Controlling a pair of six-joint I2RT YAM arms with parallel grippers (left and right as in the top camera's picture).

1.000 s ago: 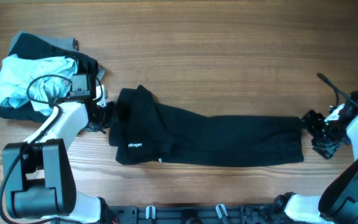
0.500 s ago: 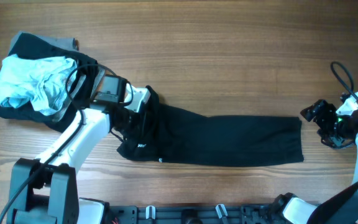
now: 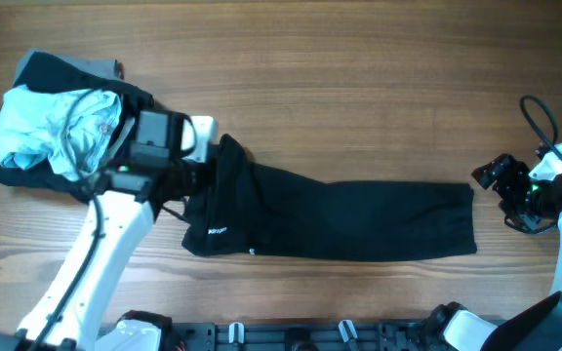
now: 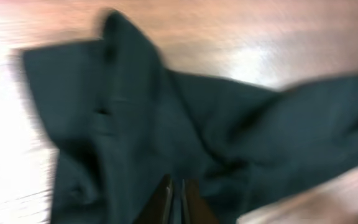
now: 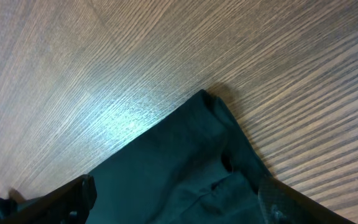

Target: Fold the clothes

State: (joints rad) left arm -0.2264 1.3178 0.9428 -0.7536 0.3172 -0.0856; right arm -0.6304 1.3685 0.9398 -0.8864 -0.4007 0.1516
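Over the wooden table (image 3: pixel 359 78), overhead view: the black garment (image 3: pixel 359 219) lay stretched lengthwise, with white print (image 3: pixel 217 232) near its bunched left end. The left gripper (image 3: pixel 195 175) sat at that end. The right gripper (image 3: pixel 496 193) hovered just off the garment's right end. A light blue garment (image 3: pixel 47 122) topped a pile beyond the left end.

Left wrist view, blurred: fingers (image 4: pixel 163 199) were pressed together over the garment's cloth. Whether a layer was pinched could not be told.

Right wrist view: fingers (image 5: pixel 73 193) were spread wide either side of the garment's right corner, holding nothing.

Judgement: the step was carrying the left end over toward the right. It needs a firm pinch through all layers, a lift clear of the lower cloth, straight travel along the garment, and the right end pinned against dragging.
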